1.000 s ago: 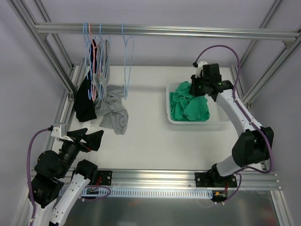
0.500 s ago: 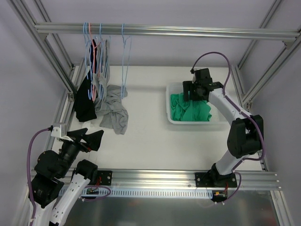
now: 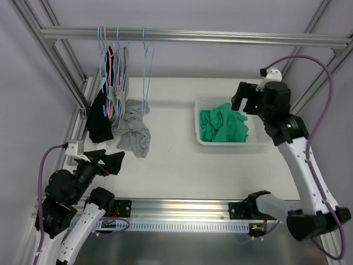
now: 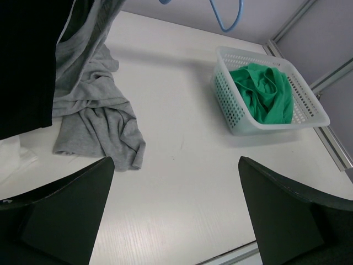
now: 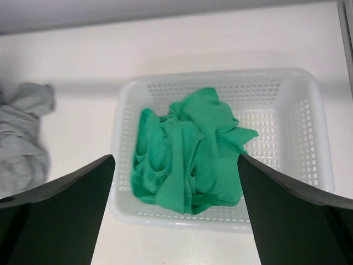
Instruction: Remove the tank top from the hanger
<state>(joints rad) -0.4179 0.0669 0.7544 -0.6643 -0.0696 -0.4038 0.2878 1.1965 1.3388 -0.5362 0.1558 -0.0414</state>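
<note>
The teal-green tank top [image 3: 222, 126] lies crumpled inside a white basket [image 3: 231, 142], off any hanger; the wrist views show it too [image 4: 263, 94] [image 5: 190, 152]. A bare light-blue hanger [image 3: 148, 72] hangs from the top rail, and its lower tip [image 4: 226, 16] shows in the left wrist view. My right gripper [image 3: 242, 103] [image 5: 176, 163] hovers above the basket's right side, open and holding nothing. At the near left my left gripper [image 3: 107, 160] [image 4: 176, 165] stands open over bare table, far from the basket.
A grey garment [image 3: 134, 130] and a black garment [image 3: 99, 118] hang from further hangers [image 3: 110, 61] on the rail [image 3: 220, 37] at back left, the grey one trailing onto the table. The basket's mesh wall [image 4: 229, 105] and rim [image 5: 220, 77] stand at mid right.
My right gripper went from shut to open, let go of the tank top in the basket, then rose and drew back to the right. The left arm barely shifted.
</note>
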